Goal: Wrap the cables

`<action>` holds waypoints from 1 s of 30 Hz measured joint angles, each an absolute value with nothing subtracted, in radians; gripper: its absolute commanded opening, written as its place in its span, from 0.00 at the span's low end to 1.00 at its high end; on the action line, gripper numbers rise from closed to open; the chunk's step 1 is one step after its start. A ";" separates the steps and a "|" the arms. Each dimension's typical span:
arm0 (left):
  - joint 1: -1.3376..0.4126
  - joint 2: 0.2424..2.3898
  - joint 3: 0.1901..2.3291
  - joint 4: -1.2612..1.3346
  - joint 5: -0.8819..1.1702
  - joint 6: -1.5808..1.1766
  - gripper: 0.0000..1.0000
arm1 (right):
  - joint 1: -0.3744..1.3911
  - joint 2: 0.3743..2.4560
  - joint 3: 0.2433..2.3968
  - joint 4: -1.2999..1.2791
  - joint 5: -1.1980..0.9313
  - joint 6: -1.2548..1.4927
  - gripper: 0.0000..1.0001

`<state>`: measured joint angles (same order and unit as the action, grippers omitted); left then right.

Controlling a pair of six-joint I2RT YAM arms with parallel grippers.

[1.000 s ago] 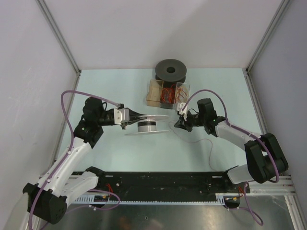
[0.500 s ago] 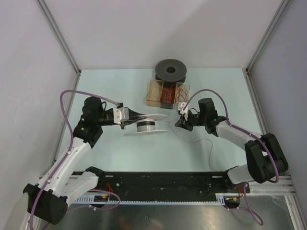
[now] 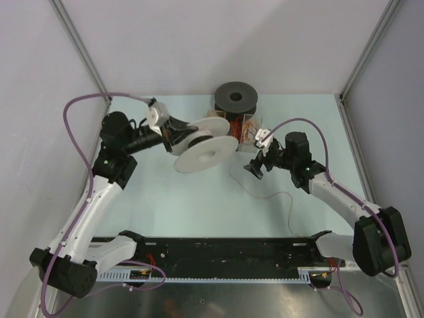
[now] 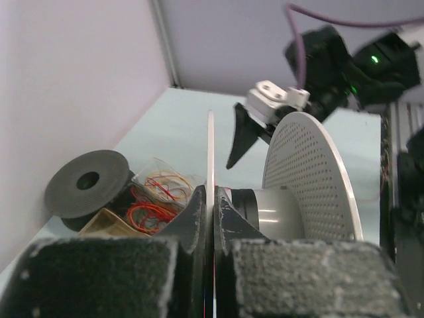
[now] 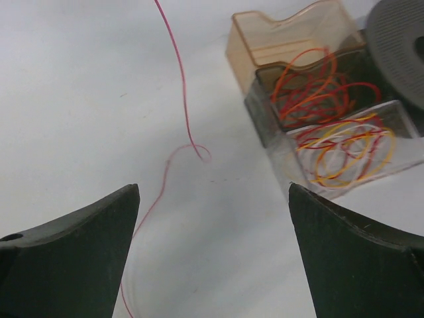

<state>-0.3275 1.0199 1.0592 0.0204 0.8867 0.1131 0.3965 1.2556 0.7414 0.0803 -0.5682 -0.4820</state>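
Cables [image 5: 177,79] are lying loose on the table [image 5: 79,99] right under the right gripper [image 5: 213,192], its jaws gaping wide and holding nothing, while beyond it the left gripper [image 4: 212,207] is pinching the white spool [image 4: 311,172] by one flange, hub seemingly bare, wrapping hardly begun.

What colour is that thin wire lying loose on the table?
Pinkish red; the wire shows best in the right wrist view.

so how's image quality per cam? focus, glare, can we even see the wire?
Top external: even light, soft shadows, sharp, but the cable is faint on the pale table. Left wrist: the left gripper is blurred up close; the white spool is sharper. Right wrist: cable crisp red-pink, the right gripper soft and dark, slight sheen on the clear box.
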 measured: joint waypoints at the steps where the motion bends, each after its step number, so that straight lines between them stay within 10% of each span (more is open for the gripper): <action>1: -0.324 1.030 1.085 0.021 0.859 0.074 0.00 | 0.392 1.235 0.742 0.079 -0.558 -0.478 0.99; 18: -0.321 1.066 1.208 -0.010 0.493 -0.275 0.00 | 0.577 1.270 0.808 -0.479 -0.418 -0.731 0.87; 30: -0.321 1.092 1.186 -0.120 0.306 -0.333 0.00 | 0.701 1.551 0.848 -0.393 -0.291 -0.688 0.75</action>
<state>-0.3210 1.0924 1.1858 -0.1200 0.3061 -0.3328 0.7010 1.5509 0.8482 -0.3927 -0.2909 -0.6880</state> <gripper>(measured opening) 0.018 0.800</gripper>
